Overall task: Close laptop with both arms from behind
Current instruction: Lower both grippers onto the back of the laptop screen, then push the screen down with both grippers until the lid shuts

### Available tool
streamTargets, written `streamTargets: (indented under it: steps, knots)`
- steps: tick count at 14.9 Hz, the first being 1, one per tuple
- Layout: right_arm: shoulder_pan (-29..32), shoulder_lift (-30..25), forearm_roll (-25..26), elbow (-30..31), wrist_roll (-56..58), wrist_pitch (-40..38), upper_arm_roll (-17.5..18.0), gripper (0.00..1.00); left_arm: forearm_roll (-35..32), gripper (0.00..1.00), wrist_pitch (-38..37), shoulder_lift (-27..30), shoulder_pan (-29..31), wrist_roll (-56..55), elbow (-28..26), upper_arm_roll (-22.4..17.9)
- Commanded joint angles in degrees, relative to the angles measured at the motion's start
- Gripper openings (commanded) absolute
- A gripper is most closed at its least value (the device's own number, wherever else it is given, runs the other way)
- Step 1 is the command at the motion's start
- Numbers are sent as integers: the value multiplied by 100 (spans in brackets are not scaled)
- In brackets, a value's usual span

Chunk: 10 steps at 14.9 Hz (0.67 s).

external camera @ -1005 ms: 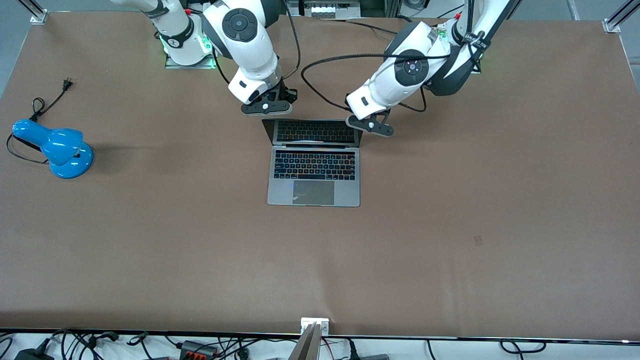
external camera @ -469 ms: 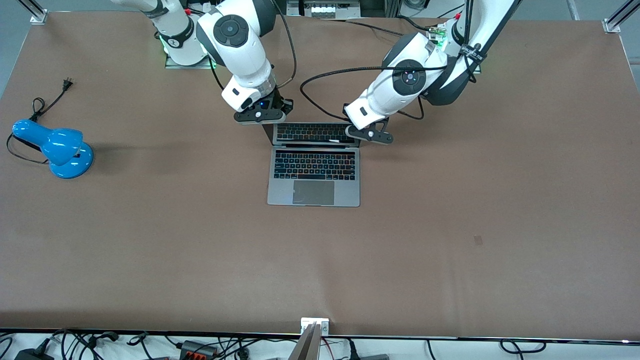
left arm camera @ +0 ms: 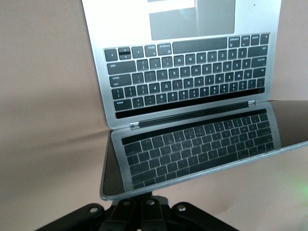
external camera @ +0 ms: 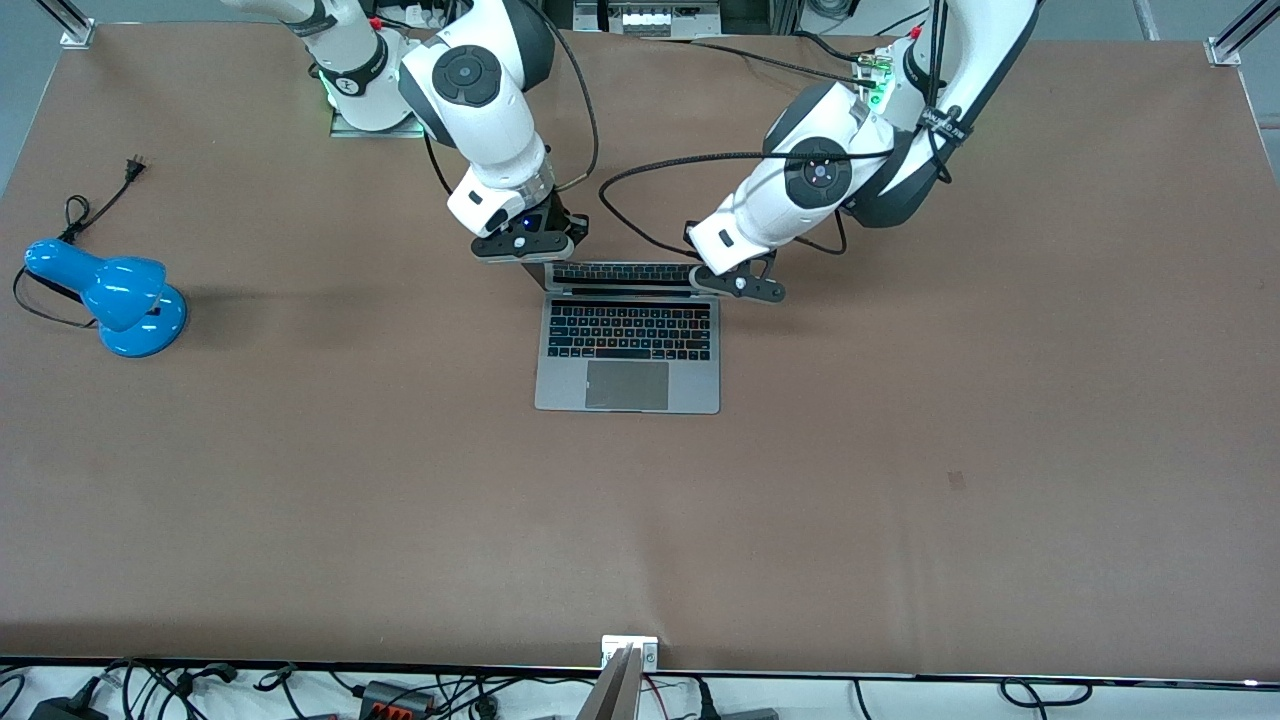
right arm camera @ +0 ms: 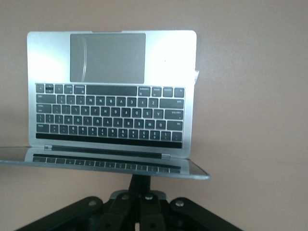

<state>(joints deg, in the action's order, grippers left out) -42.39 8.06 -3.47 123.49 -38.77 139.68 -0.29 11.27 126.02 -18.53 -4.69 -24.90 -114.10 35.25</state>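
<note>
The silver-grey laptop (external camera: 627, 385) lies open in the middle of the table, its lid (external camera: 620, 272) still standing up behind the black keyboard. My right gripper (external camera: 527, 243) is shut and presses on the outer face of the lid at the corner toward the right arm's end. My left gripper (external camera: 740, 283) is shut and presses on the lid at the other corner. In the left wrist view the shut fingers (left arm camera: 144, 206) touch the lid's top edge (left arm camera: 192, 180). In the right wrist view the fingers (right arm camera: 144, 185) stand under the lid's edge (right arm camera: 110, 169). The lid's outer face is hidden.
A blue desk lamp (external camera: 112, 295) lies toward the right arm's end of the table, its black cord and plug (external camera: 130, 168) beside it. Black cables (external camera: 640, 150) hang from the arms over the table between the bases and the laptop.
Both grippers have moved toward the front camera against the lid. The lid has tipped further down toward the keyboard, so less of the screen shows.
</note>
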Motion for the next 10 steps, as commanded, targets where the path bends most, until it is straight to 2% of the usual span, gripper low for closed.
streamTargets:
  steps: [1,6,10]
  knots:
    - [143,195,128,-53,-78,340,20,0,-274,0,-16,-300,3,-111,344,-18]
    - [266,336,145,-62,-69,735,20,0,-625,0,-8,-695,-6,-243,695,-36]
    - [319,722,286,-158,-69,1140,20,0,-732,0,-16,-986,-6,-331,968,-44]
